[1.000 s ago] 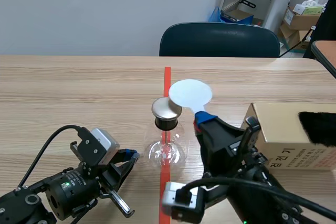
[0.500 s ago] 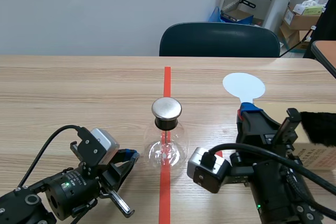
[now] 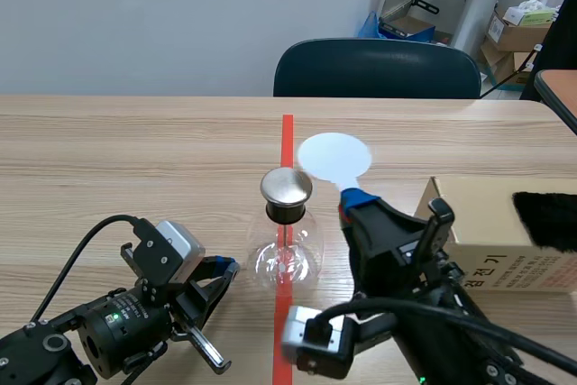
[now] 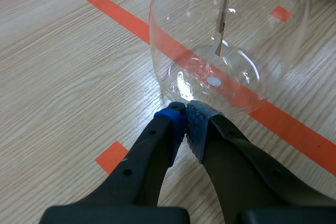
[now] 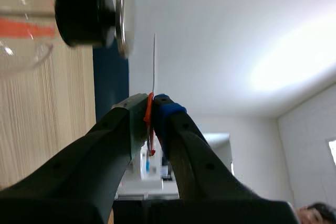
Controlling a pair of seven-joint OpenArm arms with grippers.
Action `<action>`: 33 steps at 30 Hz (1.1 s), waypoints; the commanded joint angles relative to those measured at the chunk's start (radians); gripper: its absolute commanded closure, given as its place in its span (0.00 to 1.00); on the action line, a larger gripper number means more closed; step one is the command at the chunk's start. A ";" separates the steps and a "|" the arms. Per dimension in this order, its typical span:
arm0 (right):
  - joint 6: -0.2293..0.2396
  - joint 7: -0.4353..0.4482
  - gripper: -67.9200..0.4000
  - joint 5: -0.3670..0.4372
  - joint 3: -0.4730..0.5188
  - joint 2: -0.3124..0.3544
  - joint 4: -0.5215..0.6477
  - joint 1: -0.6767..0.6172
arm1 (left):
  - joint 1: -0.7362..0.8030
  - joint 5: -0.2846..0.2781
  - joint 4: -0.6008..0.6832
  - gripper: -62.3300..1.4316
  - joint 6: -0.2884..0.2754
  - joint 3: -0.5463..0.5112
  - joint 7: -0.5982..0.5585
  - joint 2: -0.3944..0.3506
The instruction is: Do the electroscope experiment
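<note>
The electroscope (image 3: 286,241) is a clear glass flask with a black stopper and a round metal cap (image 3: 286,186), standing on the orange-red tape line. My right gripper (image 3: 350,200) is shut on the stem of a white round paddle (image 3: 334,156), held up just right of the metal cap. In the right wrist view the paddle (image 5: 154,64) shows edge-on beside the cap (image 5: 124,17). My left gripper (image 4: 185,120) rests shut on the table, its tips right against the flask's glass wall (image 4: 231,72), gripping nothing. A thin foil strip (image 4: 220,38) hangs inside the flask.
A cardboard box (image 3: 505,232) with a black fuzzy cloth (image 3: 545,218) on it sits at the right, close behind the right arm. A dark chair back (image 3: 377,69) stands beyond the table's far edge.
The right arm swung the paddle away to the right over the box, then back left beside the metal cap. The left arm has not moved.
</note>
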 commanded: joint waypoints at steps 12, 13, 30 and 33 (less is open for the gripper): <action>-0.014 0.198 0.97 -0.001 0.003 0.011 0.013 0.007 | -0.003 -0.006 0.019 0.91 0.024 -0.005 -0.017 0.003; -0.014 0.198 0.97 -0.001 0.003 0.011 0.013 0.007 | -0.003 -0.006 0.019 0.91 0.024 -0.005 -0.017 0.003; -0.010 0.084 0.97 -0.001 0.003 0.011 0.013 0.007 | -0.003 -0.006 0.019 0.91 0.024 -0.005 -0.017 0.003; -0.006 -0.015 0.97 -0.001 0.003 0.011 0.013 0.007 | -0.003 -0.006 0.019 0.91 0.024 -0.005 -0.017 0.003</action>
